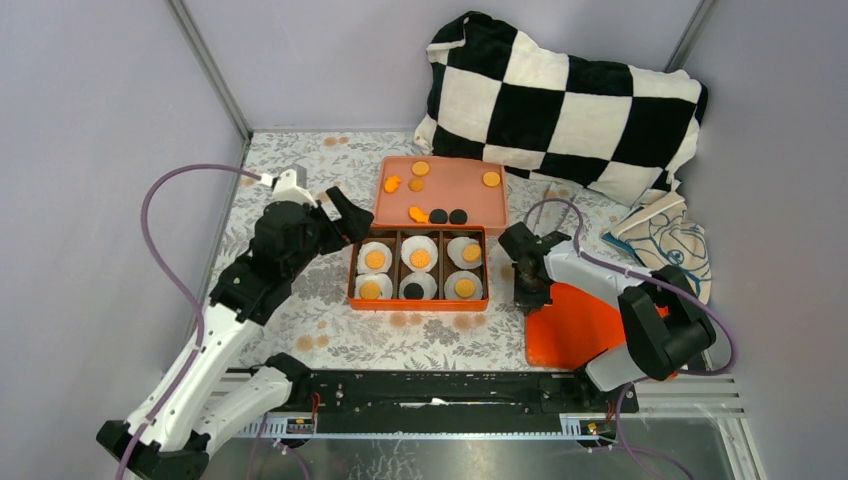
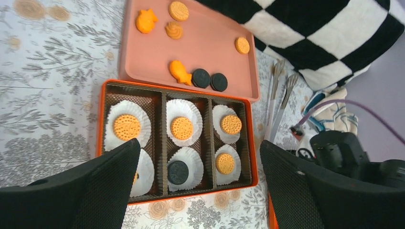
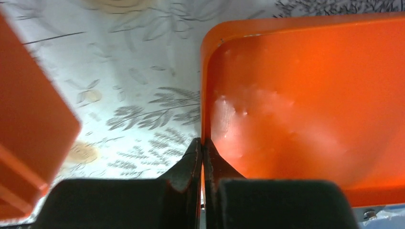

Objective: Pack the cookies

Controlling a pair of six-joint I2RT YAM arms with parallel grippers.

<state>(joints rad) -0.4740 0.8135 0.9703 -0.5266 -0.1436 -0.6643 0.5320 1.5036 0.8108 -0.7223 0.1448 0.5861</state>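
**A:** Where are the cookies?

**B:** Six cookies [image 2: 182, 128] sit in the orange box [image 1: 418, 302], one to each paper liner [image 2: 143, 114]. Five are orange-yellow and one is black. More lie loose on the pink tray [image 1: 455, 185] just behind the box.

**A:** Then why is the right gripper off to the side?

**B:** Every liner is filled, so I'd judge the lid comes next. The right gripper [image 3: 203, 160] is pinched tight on the rim of the orange lid [image 3: 305, 95], which lies to the right of the box, one finger on each side of the rim.

**A:** Is the lid lifted?

**B:** Hard to say this close; it may be resting flat.

**A:** And where are the cookies relative to that claw?

**B:** Off to its left, not touching, with the box wall between. The left gripper [image 1: 348, 218] hangs by the box's left end, spread wide and holding nothing.
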